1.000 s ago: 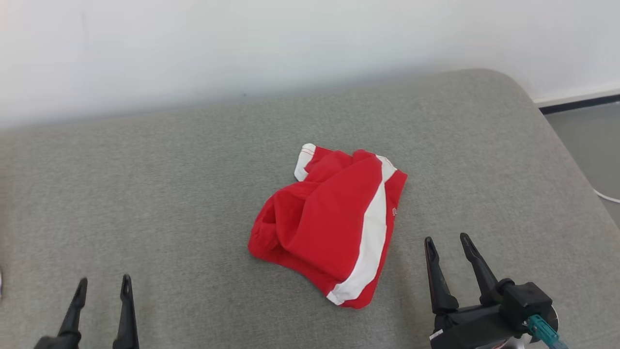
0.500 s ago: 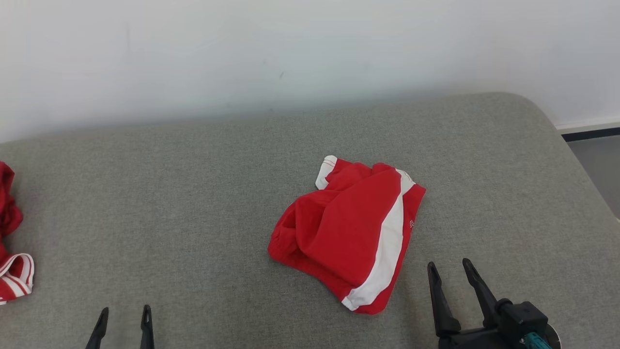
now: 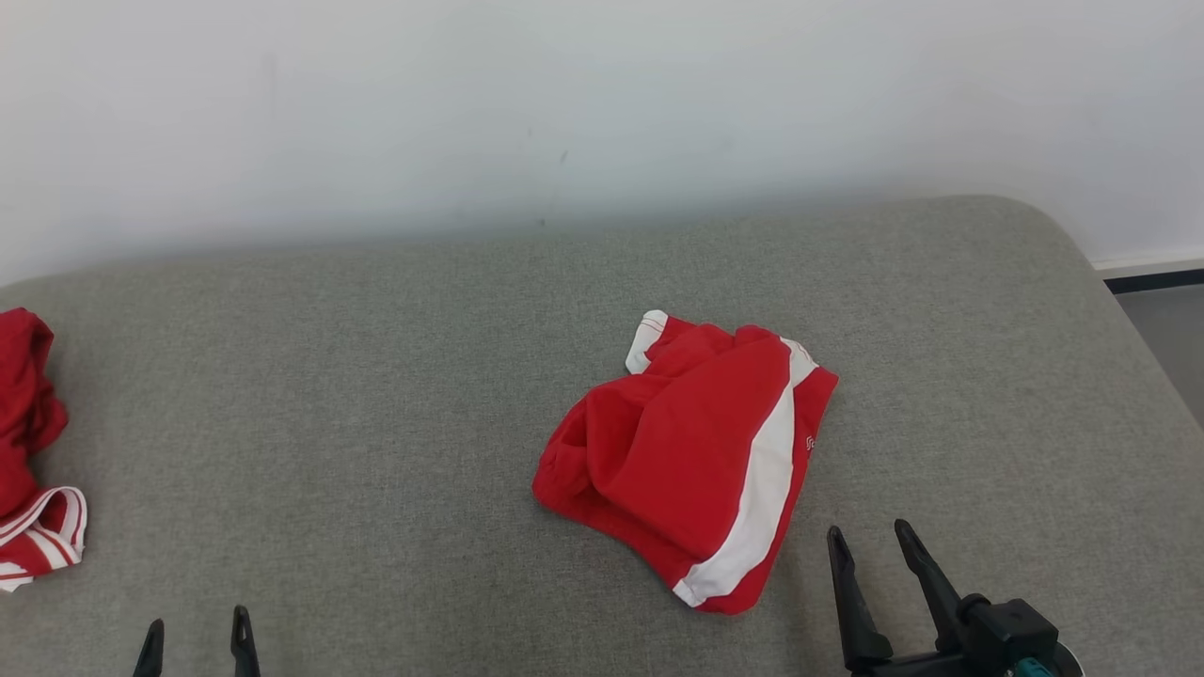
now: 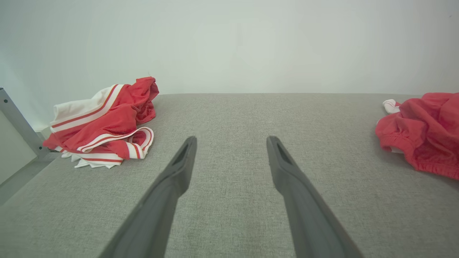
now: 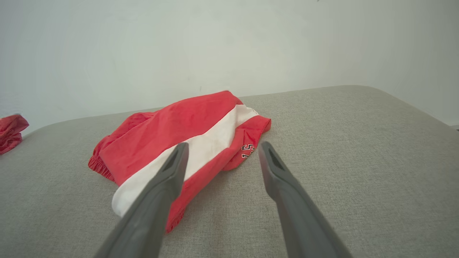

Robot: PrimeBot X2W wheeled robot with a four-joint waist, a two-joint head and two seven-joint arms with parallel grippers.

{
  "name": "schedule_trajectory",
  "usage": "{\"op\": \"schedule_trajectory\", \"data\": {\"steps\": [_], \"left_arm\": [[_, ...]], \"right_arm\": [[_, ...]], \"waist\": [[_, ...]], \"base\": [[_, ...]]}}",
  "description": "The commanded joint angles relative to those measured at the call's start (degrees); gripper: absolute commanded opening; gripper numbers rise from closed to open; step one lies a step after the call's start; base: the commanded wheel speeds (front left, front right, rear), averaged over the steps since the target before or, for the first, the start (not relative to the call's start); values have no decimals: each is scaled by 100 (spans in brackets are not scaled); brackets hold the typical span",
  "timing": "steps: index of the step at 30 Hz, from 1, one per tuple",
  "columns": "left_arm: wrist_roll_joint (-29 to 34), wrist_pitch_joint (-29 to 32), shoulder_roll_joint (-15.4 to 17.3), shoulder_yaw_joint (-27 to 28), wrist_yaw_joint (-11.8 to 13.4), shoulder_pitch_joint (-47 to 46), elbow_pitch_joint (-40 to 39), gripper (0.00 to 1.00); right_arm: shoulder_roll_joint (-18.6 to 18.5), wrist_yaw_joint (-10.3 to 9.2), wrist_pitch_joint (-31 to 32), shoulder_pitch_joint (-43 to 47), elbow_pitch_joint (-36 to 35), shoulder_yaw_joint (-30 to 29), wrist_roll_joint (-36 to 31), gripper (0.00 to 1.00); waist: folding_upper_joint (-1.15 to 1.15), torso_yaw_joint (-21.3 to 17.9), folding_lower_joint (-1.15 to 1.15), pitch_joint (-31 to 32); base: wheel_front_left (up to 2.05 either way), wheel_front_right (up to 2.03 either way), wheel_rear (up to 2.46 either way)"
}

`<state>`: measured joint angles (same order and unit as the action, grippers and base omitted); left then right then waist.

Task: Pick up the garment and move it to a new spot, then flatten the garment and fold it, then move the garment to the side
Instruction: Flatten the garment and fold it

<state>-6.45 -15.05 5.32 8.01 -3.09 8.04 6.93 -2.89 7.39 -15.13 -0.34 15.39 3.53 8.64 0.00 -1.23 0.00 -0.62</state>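
**Q:** Entry one: what differs from a second ago?

**A:** My head camera has swung, so the whole picture has shifted. A second pile of red and white clothes (image 3: 33, 451) now shows at the left edge. The garment (image 3: 691, 470), red shorts with a white side stripe, lies crumpled in the same shape on the grey padded worktop (image 3: 376, 376), right of middle. Neither gripper has changed its spread.

**Q:** Entry two: gripper states?

**A:** Left gripper (image 3: 198, 630): fingers wide apart, holding nothing, over bare worktop between the pile and the garment. Right gripper (image 3: 867, 534): fingers wide apart, holding nothing, just beside the garment's near right corner. It does not touch the cloth.

**Q:** Entry three: hidden or unclear?

**A:** The bottom edge cuts off my left gripper in the head view, leaving only the fingertips. The left edge cuts off the pile. Small print at the garment's hem is partly tucked under and unreadable.
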Motion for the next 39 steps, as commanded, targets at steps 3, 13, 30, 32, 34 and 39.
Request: {"op": "schedule_trajectory", "data": {"steps": [3,13,30,32,34,39], "left_arm": [[46,-19,-74,91,-93,34,-42,100],[127,-19,-181,197,-273,115,-13,100],[216,-19,-246,271,-299,128,-23,100],[218,-19,-247,268,-295,127,-21,100],[216,-19,-248,264,-286,125,-18,100],[168,-19,-249,247,-251,133,3,100]], "right_arm": [[3,20,-3,31,3,14,6,100],[3,20,-3,41,4,31,-21,100],[3,20,-3,45,-9,45,-15,100],[3,20,-3,43,-11,39,-16,100],[3,20,-3,35,-11,41,-26,100],[3,20,-3,16,3,47,-39,100]], "waist": [[0,20,0,15],[0,40,0,37],[0,7,0,34],[0,5,0,31],[0,0,0,30],[0,-23,0,35]], "base": [[0,0,0],[0,0,0],[0,0,0],[0,0,0],[0,0,0],[0,0,0]]}}
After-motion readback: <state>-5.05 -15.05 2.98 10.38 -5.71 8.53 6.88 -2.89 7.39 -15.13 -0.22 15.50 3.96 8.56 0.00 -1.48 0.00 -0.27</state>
